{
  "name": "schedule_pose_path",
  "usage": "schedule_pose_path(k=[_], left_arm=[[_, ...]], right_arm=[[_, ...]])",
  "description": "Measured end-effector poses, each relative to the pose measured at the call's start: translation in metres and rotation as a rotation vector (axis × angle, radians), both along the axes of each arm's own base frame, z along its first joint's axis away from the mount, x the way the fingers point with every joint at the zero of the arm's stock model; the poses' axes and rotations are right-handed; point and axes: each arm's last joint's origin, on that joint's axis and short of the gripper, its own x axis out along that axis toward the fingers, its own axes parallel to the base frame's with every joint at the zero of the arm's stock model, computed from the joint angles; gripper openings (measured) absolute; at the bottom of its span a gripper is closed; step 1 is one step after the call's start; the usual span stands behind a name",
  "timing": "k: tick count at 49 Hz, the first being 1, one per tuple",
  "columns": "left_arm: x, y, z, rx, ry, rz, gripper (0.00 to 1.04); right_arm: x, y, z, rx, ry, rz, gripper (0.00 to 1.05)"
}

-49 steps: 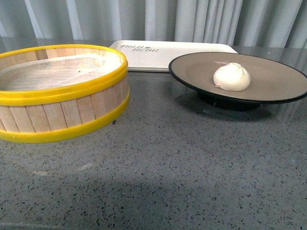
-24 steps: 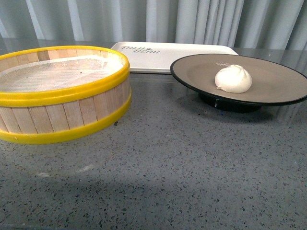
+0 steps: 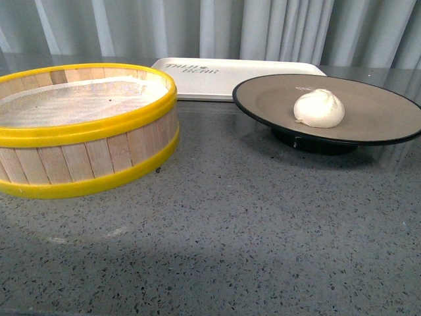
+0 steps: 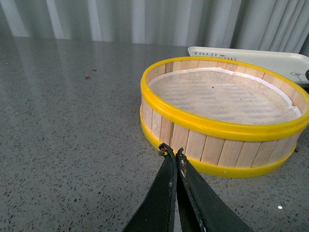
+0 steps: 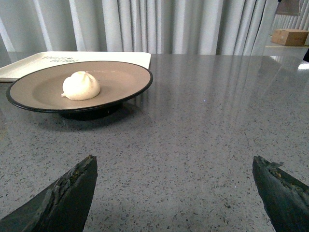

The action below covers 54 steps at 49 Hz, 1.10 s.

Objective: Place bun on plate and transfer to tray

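Bun [image 3: 319, 108] on the plate [image 3: 385, 115], tray [image 3: 250, 76] behind it.
Left gripper [image 4: 171, 151] closed, empty, near the steamer basket [image 4: 217, 142]; right gripper [image 5: 174, 162] wide open, facing the plate.

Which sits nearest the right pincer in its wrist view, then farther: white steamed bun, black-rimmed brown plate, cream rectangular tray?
1. Black-rimmed brown plate, its rim closest.
2. White steamed bun, on that plate.
3. Cream rectangular tray, behind the plate.

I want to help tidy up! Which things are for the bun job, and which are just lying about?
For the job: bun, plate, tray.
Just lying about: steamer basket, cardboard box.
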Motion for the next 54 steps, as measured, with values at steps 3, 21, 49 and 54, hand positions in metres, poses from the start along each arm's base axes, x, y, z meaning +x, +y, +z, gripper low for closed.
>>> schedule_pose_path(k=[3, 21, 49, 54], left_arm=[[-0.002, 0.0, -0.003, 0.0, 0.001, 0.001, 0.04], [-0.012, 0.0, -0.014, 0.0, -0.001, 0.0, 0.04], [-0.03, 0.0, -0.016, 0.0, -0.027, 0.0, 0.04], [-0.03, 0.0, -0.016, -0.001, -0.024, 0.0, 0.06]], right_arm=[[0.0, 0.0, 0.0, 0.0, 0.0, 0.0, 0.96], [0.0, 0.0, 0.0, 0.0, 0.0, 0.0, 0.96], [0.0, 0.0, 0.0, 0.0, 0.0, 0.0, 0.96], [0.0, 0.0, 0.0, 0.0, 0.0, 0.0, 0.96]])
